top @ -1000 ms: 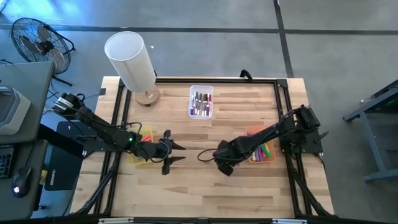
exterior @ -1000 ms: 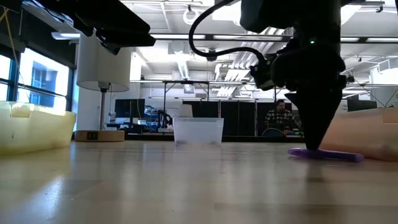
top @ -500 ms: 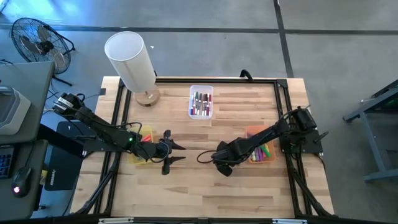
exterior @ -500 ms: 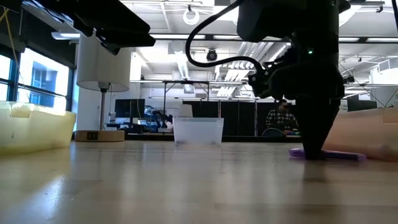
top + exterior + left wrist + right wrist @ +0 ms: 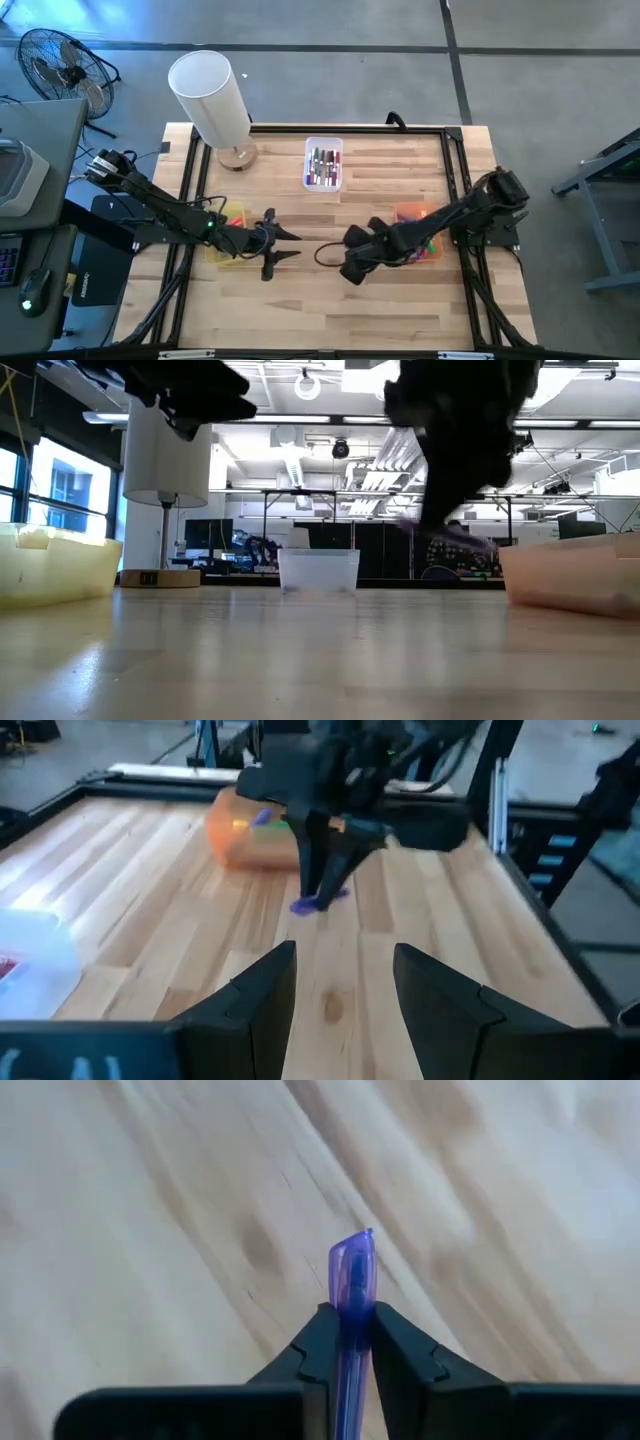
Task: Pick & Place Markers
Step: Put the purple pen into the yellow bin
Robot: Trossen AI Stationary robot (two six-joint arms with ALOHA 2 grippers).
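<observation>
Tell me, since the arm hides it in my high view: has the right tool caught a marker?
Observer: Yes. The right wrist view shows the right tool shut on a thin translucent purple plastic marker, whose end pokes out past the fingers.
Operator: Is it resting on the table?
Observer: No. The low view shows it, blurred, clear of the light wooden tabletop.
Operator: And the left tool?
Observer: The left wrist view shows the left tool open, with nothing between its fingers.
</observation>
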